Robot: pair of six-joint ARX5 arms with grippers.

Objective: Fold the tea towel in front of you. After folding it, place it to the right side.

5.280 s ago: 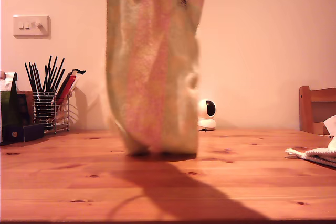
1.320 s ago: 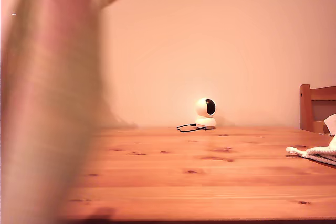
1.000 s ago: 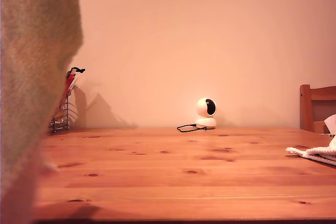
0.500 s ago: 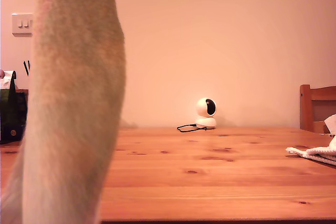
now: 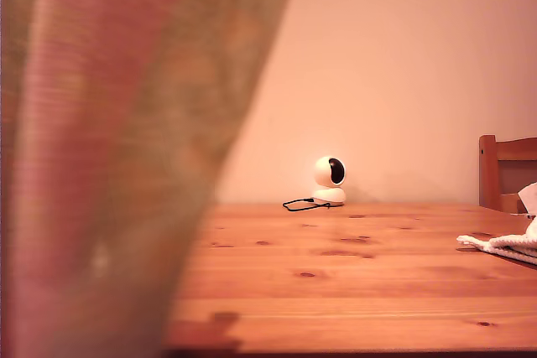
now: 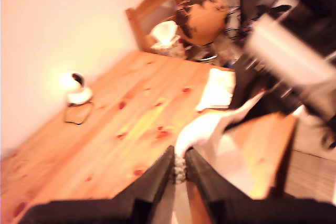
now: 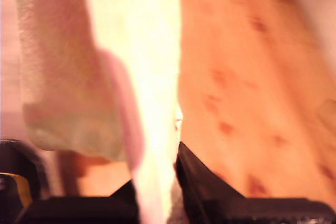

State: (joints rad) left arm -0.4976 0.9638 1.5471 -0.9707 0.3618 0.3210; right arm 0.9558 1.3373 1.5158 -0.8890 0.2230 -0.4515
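The tea towel [image 5: 109, 165], green with pink stripes, hangs blurred close to the camera and fills the exterior view's left half. Neither gripper shows in that view. In the first wrist view my first gripper [image 6: 179, 169] is shut on a small bunch of the tea towel [image 6: 210, 127], which trails away pale above the table. In the second wrist view my second gripper [image 7: 157, 182] is shut on an edge of the tea towel [image 7: 68, 77], which hangs beside it, overexposed in the middle.
The wooden table [image 5: 352, 291] carries a small white camera [image 5: 329, 182] with a black cable at the back. A white cloth [image 5: 503, 247] lies at the exterior view's right, beside a wooden chair [image 5: 503, 173]. A globe [image 6: 202, 9] stands beyond the table.
The hanging towel has swung about on the exterior view's left and come nearer the camera. It now covers more of that side, hiding the wall switch and the dark items.
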